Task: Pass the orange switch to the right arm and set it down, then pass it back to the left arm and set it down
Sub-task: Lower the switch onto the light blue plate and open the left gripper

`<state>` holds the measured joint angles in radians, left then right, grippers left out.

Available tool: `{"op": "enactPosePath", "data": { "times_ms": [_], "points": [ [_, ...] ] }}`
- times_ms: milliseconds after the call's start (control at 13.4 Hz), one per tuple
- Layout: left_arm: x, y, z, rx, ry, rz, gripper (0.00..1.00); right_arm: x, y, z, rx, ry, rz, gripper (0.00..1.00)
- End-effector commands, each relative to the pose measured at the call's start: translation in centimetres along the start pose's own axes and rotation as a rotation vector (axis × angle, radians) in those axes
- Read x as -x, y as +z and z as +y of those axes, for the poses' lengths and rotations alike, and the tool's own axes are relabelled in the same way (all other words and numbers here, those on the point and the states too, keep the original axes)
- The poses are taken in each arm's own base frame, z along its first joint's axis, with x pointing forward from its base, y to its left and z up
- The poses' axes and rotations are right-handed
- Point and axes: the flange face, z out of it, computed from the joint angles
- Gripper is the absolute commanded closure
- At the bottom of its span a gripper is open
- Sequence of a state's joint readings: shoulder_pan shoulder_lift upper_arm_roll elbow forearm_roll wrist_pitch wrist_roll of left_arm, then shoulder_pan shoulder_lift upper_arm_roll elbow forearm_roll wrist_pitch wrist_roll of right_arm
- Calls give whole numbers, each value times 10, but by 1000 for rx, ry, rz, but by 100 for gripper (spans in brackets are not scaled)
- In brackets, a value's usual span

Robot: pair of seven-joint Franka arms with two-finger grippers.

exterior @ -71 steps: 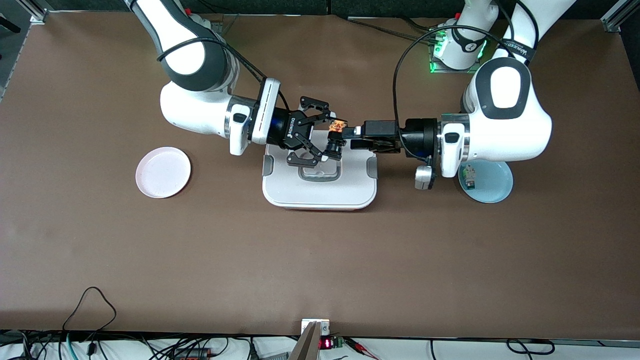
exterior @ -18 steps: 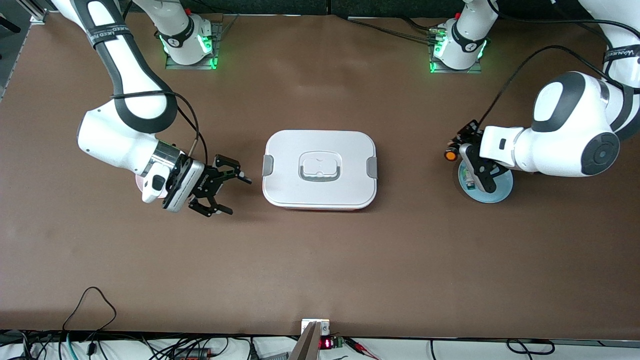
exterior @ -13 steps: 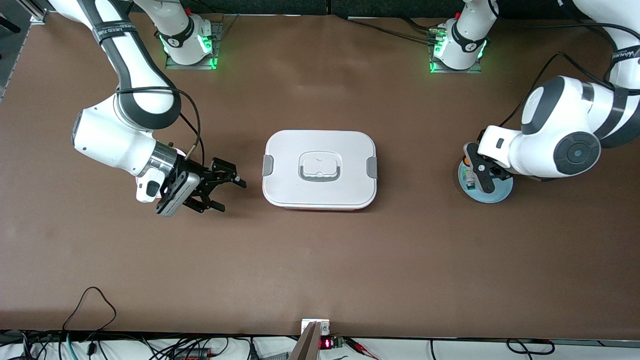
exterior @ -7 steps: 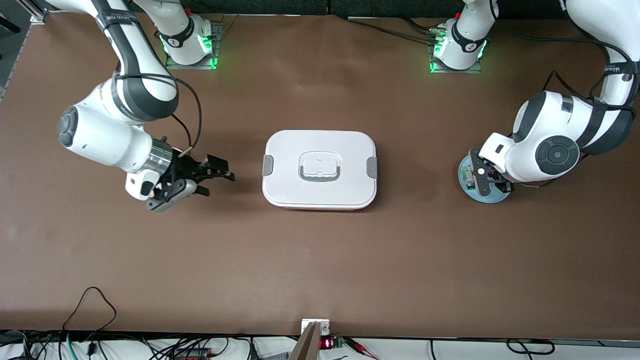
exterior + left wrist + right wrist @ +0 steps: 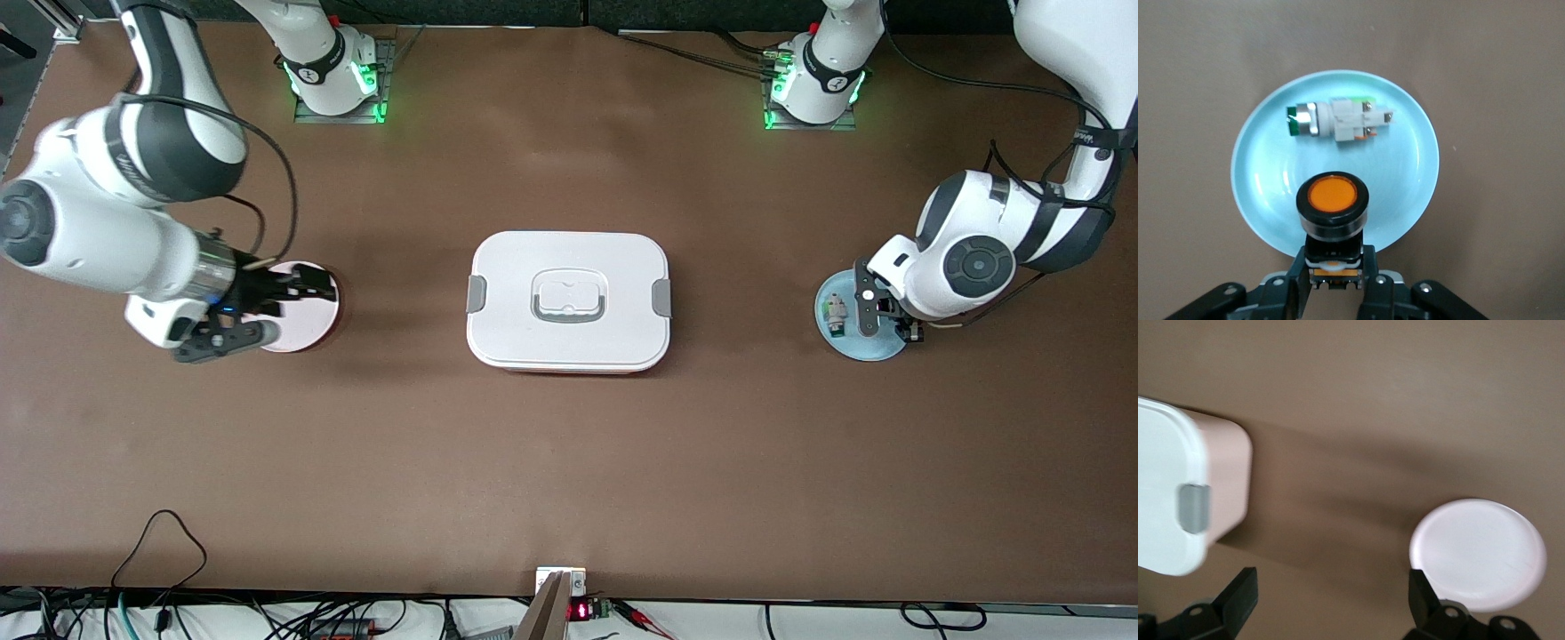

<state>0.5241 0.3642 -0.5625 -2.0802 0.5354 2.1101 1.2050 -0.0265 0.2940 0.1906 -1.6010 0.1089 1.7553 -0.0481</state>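
Over the blue plate point(image 5: 1418, 193), the left hand point(image 5: 1335, 283) clenches the orange switch point(image 5: 1332, 207), cap upward, axis vertical; the right hand point(image 5: 1331, 600), over the tabletop point(image 5: 569, 462), gapes released.

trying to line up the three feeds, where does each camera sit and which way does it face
Front view: high across the table, facing both arms; box mid-table.
Left wrist view: on the left arm, looking down at the blue plate; left hand grips the orange switch.
Right wrist view: on the right arm, looking down at the pink plate; open right hand at the edge.
Front and right wrist views share the box and pink plate.
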Motion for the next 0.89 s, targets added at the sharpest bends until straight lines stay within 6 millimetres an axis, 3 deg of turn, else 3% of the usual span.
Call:
{"op": "enactPosePath", "data": {
  "times_ms": [0, 298, 372, 521, 819],
  "points": [
    [0, 12, 11, -54, 40, -3, 100, 9, -50, 21, 119, 55, -56, 0],
    [20, 40, 12, -116, 57, 3, 100, 24, -77, 32, 265, 54, -98, 0],
    [27, 43, 10, -129, 59, -3, 100, 30, -96, 37, 284, 75, -63, 0],
    [36, 56, 9, -136, 60, 6, 100, 35, -116, 95, 285, 182, 16, 0],
    [34, 73, 8, -144, 51, 32, 100, 47, -133, 138, 282, 265, 81, 0]
  ]
}}
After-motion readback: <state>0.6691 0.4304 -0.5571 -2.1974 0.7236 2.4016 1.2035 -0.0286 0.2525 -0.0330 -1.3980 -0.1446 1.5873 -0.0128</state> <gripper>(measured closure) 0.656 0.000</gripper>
